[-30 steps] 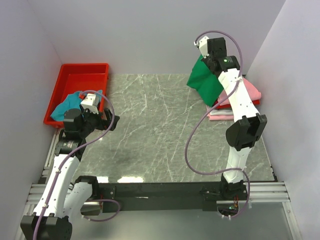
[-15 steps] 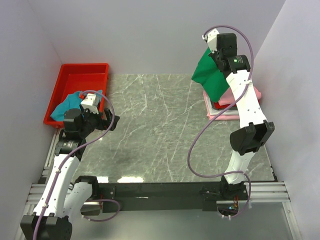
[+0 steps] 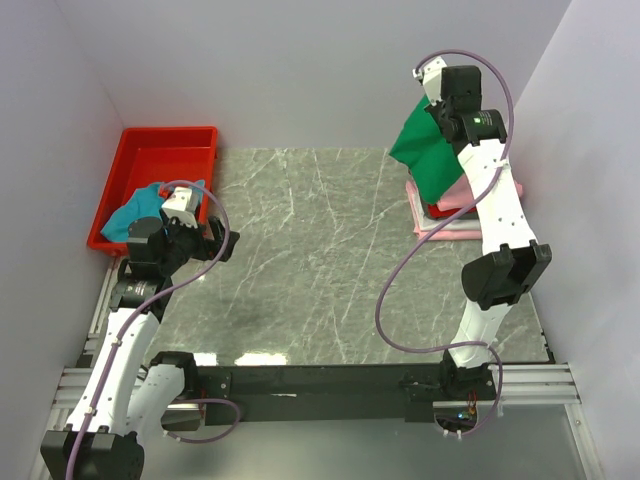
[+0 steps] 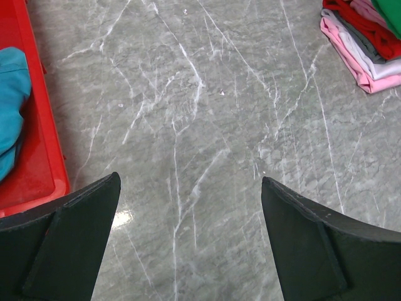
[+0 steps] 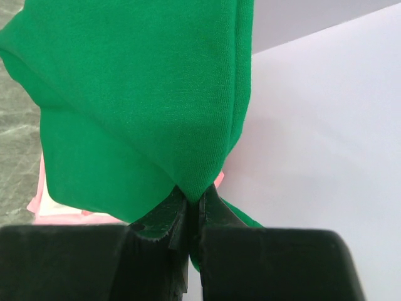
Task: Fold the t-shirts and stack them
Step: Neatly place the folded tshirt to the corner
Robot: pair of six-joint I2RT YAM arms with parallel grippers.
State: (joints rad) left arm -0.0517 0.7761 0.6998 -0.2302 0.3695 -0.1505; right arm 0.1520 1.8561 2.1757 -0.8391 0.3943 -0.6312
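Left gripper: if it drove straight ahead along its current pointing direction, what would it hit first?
Most likely the bare marble table: the open left gripper frames only tabletop, with the red tray off to one side and the folded t-shirts to the other.

Robotics lab test cell

Plain pale panels box in a grey marble-look counter on its far, left and right edges. Two white arms, left and right, with looping purple cables, are bolted to an aluminium frame along the near edge. A red tray sits at the far-left corner.
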